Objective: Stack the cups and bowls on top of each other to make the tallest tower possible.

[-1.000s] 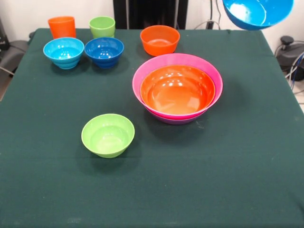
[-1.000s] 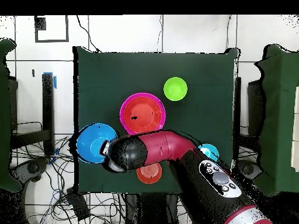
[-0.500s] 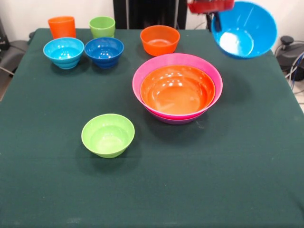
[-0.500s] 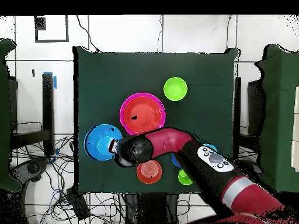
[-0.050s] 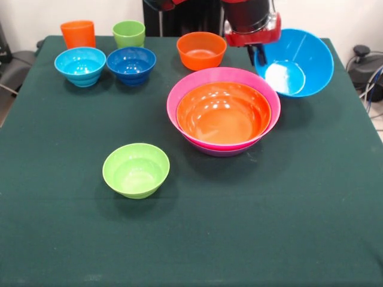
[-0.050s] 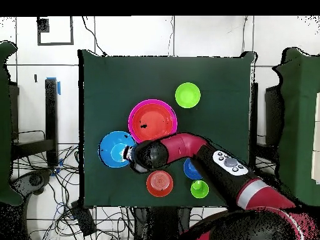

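Small green bowl point(image 5: 136, 170): nearest the front edge of the table point(image 5: 191, 251), alone and upright, well apart from everything; no risk here for now.
Tower point(image 5: 223, 112): in the middle of the cloth; the wide orange bowl sits inside the pink one, and a purple rim shows just under them. If something pushes the pink rim from the side, I think the whole nest can slide or tip.
Big blue bowl point(image 5: 293, 62): in the air just behind the tower, tilted so its inside faces the camera, its rim close to the pink rim. The tilt is the main danger: set down like this, one edge would land first and it could sit crooked or knock the stack.
Gripper point(image 5: 259, 55): it clamps the blue bowl by the rim. A grip on one edge only may let the glossy bowl turn or slip.
Back row: small orange bowl point(image 5: 201, 50), dark-blue bowl point(image 5: 131, 64), light-blue bowl point(image 5: 80, 66), orange cup point(image 5: 78, 33), green cup point(image 5: 128, 33); the small orange bowl stands near the arm and could be touched.
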